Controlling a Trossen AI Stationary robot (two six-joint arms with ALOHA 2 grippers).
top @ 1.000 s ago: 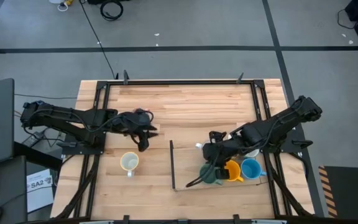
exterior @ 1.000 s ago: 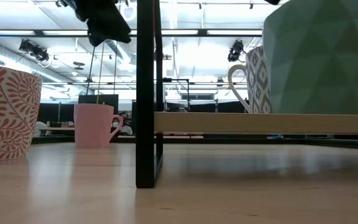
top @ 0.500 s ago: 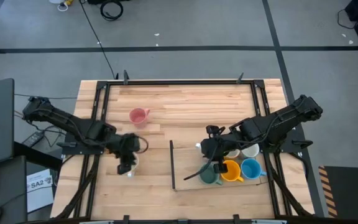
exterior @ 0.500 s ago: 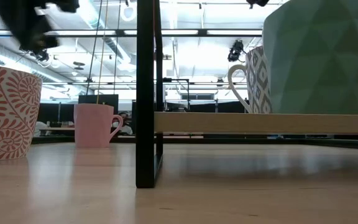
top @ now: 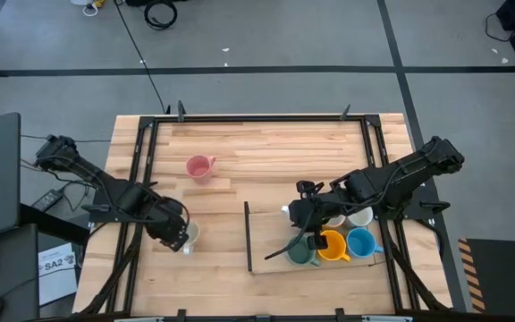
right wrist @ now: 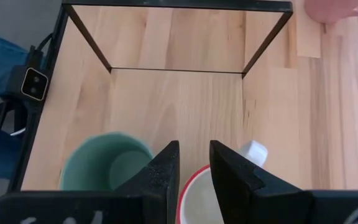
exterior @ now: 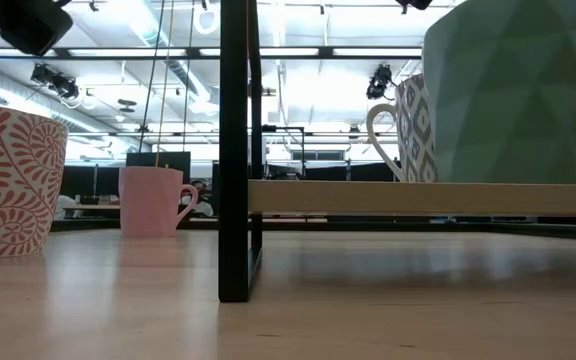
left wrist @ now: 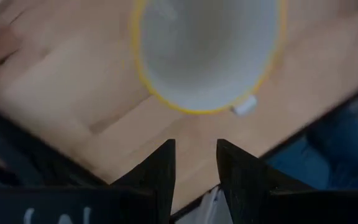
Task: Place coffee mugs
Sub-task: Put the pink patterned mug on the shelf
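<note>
My left gripper point(top: 177, 234) point(left wrist: 193, 149) hangs just left of a white mug with a yellow rim point(left wrist: 207, 50), pointing down at the table just beside the mug's handle; its fingers are open by a narrow gap. In the low view this mug point(exterior: 8, 180) shows a red leaf pattern. A pink mug point(top: 199, 166) stands upright on the table farther back. My right gripper point(top: 304, 217) point(right wrist: 193, 152), open by a narrow gap, hovers over a red-rimmed mug point(right wrist: 197, 199) in the black-framed tray point(top: 248, 237), beside the green mug point(right wrist: 104, 168). Orange point(top: 333, 244) and blue point(top: 360, 241) mugs stand in the tray too.
The tray's black frame post point(exterior: 236, 150) rises between the loose mugs and the tray's mugs. White mugs point(top: 360, 216) stand at the tray's far side, partly under my right arm. Bare wood lies across the table's far half point(top: 266, 143). A black rail frame point(top: 137, 179) edges the table.
My left gripper has moved from over the pink mug toward the table's near-left, still moving slowly just left of the yellow-rimmed white mug; the pink mug now shows uncovered, upright on the table. My right gripper shifted slightly toward the left and far side, then stayed still.
</note>
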